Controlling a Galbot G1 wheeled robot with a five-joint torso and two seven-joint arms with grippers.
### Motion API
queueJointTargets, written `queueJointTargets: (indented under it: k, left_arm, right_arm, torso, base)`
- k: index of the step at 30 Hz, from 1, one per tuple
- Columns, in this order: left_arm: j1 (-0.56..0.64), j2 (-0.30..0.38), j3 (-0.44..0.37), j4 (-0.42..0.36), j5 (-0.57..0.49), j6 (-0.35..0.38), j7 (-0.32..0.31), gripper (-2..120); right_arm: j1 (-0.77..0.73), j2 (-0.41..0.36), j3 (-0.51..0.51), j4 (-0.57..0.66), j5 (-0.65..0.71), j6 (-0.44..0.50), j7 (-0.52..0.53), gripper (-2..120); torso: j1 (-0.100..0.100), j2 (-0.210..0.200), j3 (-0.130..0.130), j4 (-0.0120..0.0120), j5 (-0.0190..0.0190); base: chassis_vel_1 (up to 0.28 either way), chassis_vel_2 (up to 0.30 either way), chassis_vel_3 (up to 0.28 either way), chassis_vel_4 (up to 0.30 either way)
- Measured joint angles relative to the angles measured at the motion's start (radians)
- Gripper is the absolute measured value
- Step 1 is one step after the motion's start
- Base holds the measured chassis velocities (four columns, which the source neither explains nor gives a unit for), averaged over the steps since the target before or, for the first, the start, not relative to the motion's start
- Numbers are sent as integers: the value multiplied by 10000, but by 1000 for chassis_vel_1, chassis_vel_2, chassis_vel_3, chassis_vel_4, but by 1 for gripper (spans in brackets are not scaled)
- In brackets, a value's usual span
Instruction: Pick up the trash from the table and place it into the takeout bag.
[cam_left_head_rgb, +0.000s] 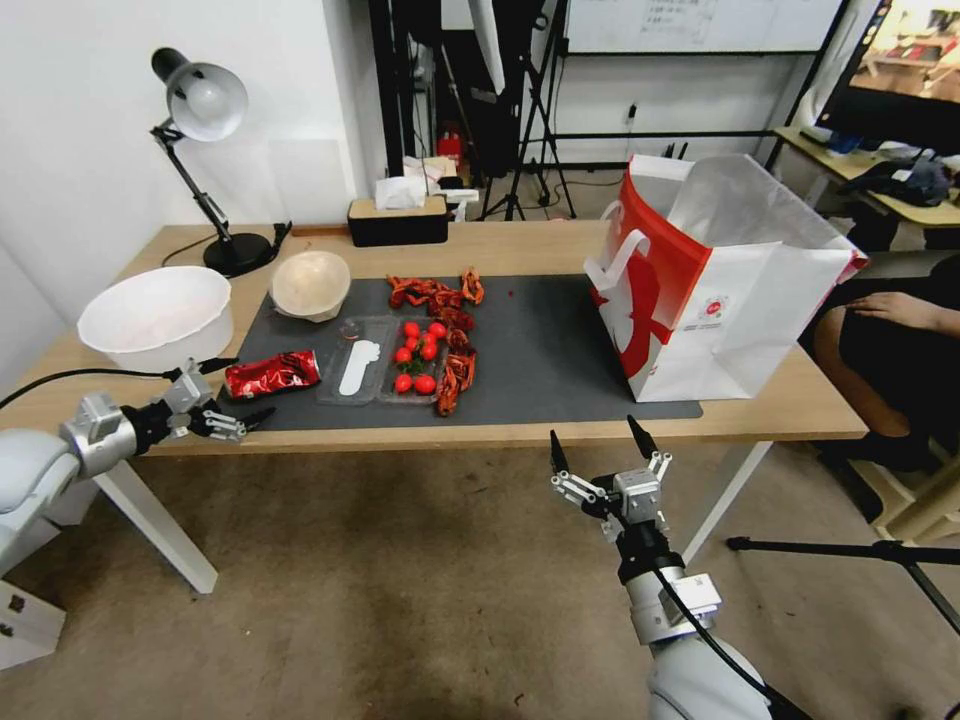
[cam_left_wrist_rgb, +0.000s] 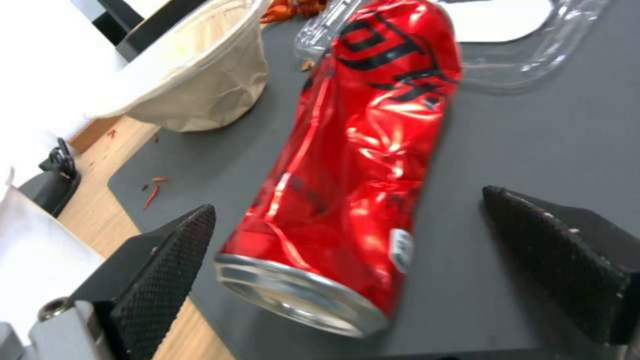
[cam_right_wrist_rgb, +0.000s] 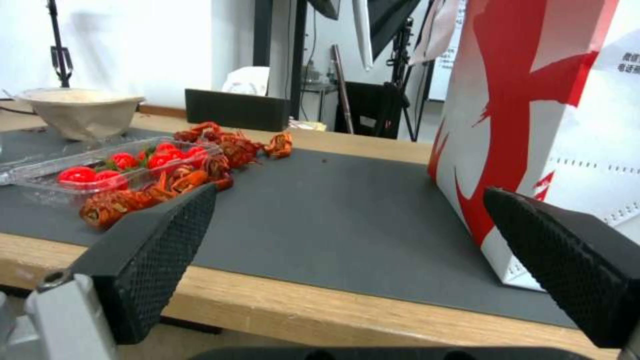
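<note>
A crushed red drink can (cam_left_head_rgb: 272, 373) lies on its side on the dark mat (cam_left_head_rgb: 560, 350) near the table's (cam_left_head_rgb: 780, 405) front left. My left gripper (cam_left_head_rgb: 245, 388) is open right at the can's end; in the left wrist view the can (cam_left_wrist_rgb: 360, 150) sits between the spread fingers (cam_left_wrist_rgb: 167, 260) without touching them. A beige bowl (cam_left_head_rgb: 311, 285) rests upright behind the can. The red-and-white takeout bag (cam_left_head_rgb: 720, 280) stands open at the right end of the mat. My right gripper (cam_left_head_rgb: 595, 432) hangs open in front of the table edge, below the bag (cam_right_wrist_rgb: 533, 125).
A clear plastic tray (cam_left_head_rgb: 385, 372) with red tomatoes and a white lid piece lies mid-mat, with red crayfish shells (cam_left_head_rgb: 440, 300) around it. A round white bowl (cam_left_head_rgb: 157, 317) sits at the far left. A desk lamp (cam_left_head_rgb: 205, 110) and a tissue box (cam_left_head_rgb: 398, 215) stand at the back.
</note>
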Motion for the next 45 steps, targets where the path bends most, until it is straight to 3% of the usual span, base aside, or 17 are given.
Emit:
queueJointTargets:
  k: [4,6,11,14,17,24,30,33,35,37,39,41,43,44,45]
  left_arm:
    - [-663,17,542,443,-72,-28,55,93]
    - [-867,55,698,636,-102,-27,143,82]
    - [-880,79,729,744,-131,-36,253,71]
    - [-840,88,699,768,-142,-68,310,55]
    - [-801,91,672,748,-151,-78,313,54]
    - [-316,122,168,59,-279,-163,355,53]
    - [-579,510,-10,-1319,-1597,49,60,53]
    - [-1255,649,566,-1862,-2132,259,-311,53]
    - [-2436,679,1563,-2170,-2775,360,-799,53]
    - [-2767,651,1859,-2191,-2911,401,-890,53]
    - [-4513,356,3359,-2103,-3458,491,-1250,53]
    - [-4954,240,3793,-2041,-3572,525,-1296,53]
    - [-6286,-160,5130,-1796,-3880,592,-1430,53]
    - [-6286,-160,5130,-1796,-3880,592,-1430,53]
    - [-6813,-370,5627,-1663,-3993,612,-1480,53]
  right_arm:
    - [-65,28,15,9,-17,-3,5,100]
    - [-71,42,19,9,-23,-3,5,100]
    - [-62,58,20,9,-26,0,5,100]
    - [-45,61,17,-9,-29,1,5,99]
    - [-31,62,15,-24,-30,1,4,99]
    - [-8,46,1,-27,-36,2,3,98]
    - [-22,39,-3,78,-37,-11,2,98]
    - [-24,35,-4,110,-38,-29,3,98]
    - [-17,14,-4,135,-39,-52,4,98]
    - [-14,5,-5,136,-38,-60,3,98]
    - [32,-45,-4,140,-42,-96,4,98]
    - [51,-65,-3,139,-42,-113,4,98]
    - [118,-127,4,138,-44,-160,6,98]
    - [118,-127,4,138,-44,-160,6,98]
    - [142,-152,14,132,-44,-179,10,98]
  torso:
    - [0,0,0,-1,0]
    - [1,0,0,0,0]
    - [-1,2,0,2,1]
    - [0,2,-1,0,1]
    - [0,2,0,0,1]
    - [0,1,0,3,-3]
    - [-1,1,0,2,1]
    - [-2,1,0,5,3]
    - [-2,1,-1,-8,6]
    - [-3,1,0,-5,7]
    - [-2,0,0,-4,4]
    - [-2,0,1,1,7]
    - [-1,-1,1,-2,1]
    - [-1,-1,1,-2,1]
    - [-1,-1,1,-2,6]
  base:
    - [0,0,0,0]
    - [0,0,0,0]
    - [0,0,0,0]
    - [0,0,0,0]
    - [0,0,0,0]
    - [0,0,0,0]
    - [0,0,0,0]
    - [0,0,0,0]
    - [0,0,0,0]
    - [0,0,0,0]
    - [0,0,0,0]
    - [0,0,0,0]
    - [0,0,0,0]
    - [0,0,0,0]
    - [0,0,0,0]
